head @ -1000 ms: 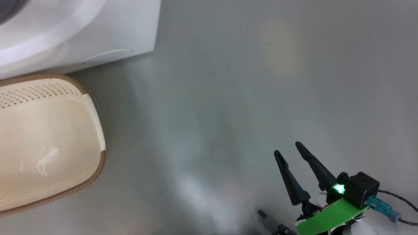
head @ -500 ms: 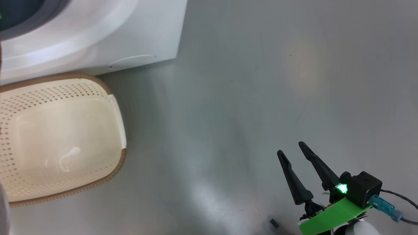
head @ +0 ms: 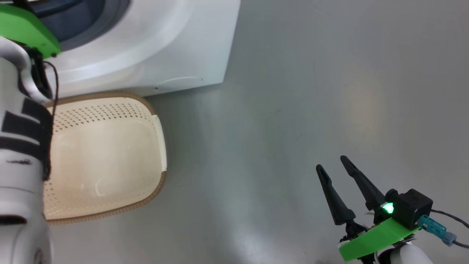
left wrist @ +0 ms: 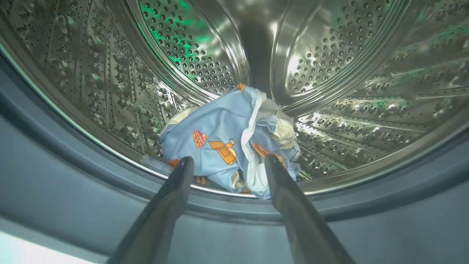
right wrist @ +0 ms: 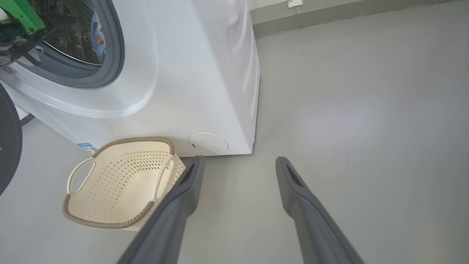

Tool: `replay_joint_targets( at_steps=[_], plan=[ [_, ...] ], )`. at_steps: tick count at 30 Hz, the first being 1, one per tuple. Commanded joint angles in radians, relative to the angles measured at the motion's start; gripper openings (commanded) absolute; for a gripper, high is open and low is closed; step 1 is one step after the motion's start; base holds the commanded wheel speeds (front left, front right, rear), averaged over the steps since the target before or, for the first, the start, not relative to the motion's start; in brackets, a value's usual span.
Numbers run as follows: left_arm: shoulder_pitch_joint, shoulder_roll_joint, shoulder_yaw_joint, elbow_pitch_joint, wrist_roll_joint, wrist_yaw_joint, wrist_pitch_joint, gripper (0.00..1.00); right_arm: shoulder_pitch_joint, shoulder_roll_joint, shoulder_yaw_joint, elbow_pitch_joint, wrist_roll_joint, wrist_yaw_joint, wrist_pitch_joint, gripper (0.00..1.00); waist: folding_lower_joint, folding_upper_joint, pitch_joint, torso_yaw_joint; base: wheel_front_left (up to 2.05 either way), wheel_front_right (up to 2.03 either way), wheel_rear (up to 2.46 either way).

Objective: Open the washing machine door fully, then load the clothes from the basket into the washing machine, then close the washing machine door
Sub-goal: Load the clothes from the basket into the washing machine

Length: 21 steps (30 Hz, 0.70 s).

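Hidden behind pale forearm (head: pixel 18 176): left part of cream perforated plastic basket (head: pixel 110 113). Cropped at edge: glossy black door (right wrist: pixel 9 139).

You see the clothes (left wrist: pixel 227 143), blue printed fabric bunched with cream cloth, lying low in the steel drum (left wrist: pixel 329 55) just behind the gasket (left wrist: pixel 73 190). The white machine (head: pixel 165 47) stands open, its dark-rimmed door (right wrist: pixel 9 139) swung out sideways. The cream basket (head: pixel 102 110) sits empty on the floor (head: pixel 293 110) against its front.

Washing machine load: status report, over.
Left pincer open, empty, at mouth of drum. Right pincer open, idle above floor. Clothes in drum, basket empty. No obstruction seen.
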Motion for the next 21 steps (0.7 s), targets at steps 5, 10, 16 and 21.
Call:
replay_joint_targets(
  at_steps=[5, 10, 16, 21],
  plan=[
    [0.121, 0.003, 0.003, -0.08, 0.009, -0.01, -0.006, 1.0, -0.005, -0.005, 0.009, -0.008, -0.018, 0.002, -0.005, 1.0, 0.0, -0.0001, -0.085, 0.051, 0.0, 0.0, 0.0],
    [0.205, -0.023, 0.006, -0.124, 0.008, -0.03, -0.006, 1.0, -0.011, -0.004, 0.001, -0.003, -0.026, 0.002, -0.005, 1.0, 0.0, -0.0001, -0.129, 0.07, 0.0, 0.0, 0.0],
    [0.359, -0.053, 0.0, -0.217, 0.024, -0.051, -0.006, 1.0, -0.012, 0.004, -0.02, 0.001, -0.037, 0.002, -0.005, 1.0, 0.0, -0.0001, -0.19, 0.091, 0.0, 0.0, 0.0],
    [0.516, -0.076, 0.018, -0.307, 0.017, -0.065, -0.006, 1.0, 0.007, 0.01, -0.03, 0.011, -0.042, 0.002, -0.005, 1.0, 0.0, -0.0001, -0.245, 0.096, 0.0, 0.0, 0.0]
  ],
)
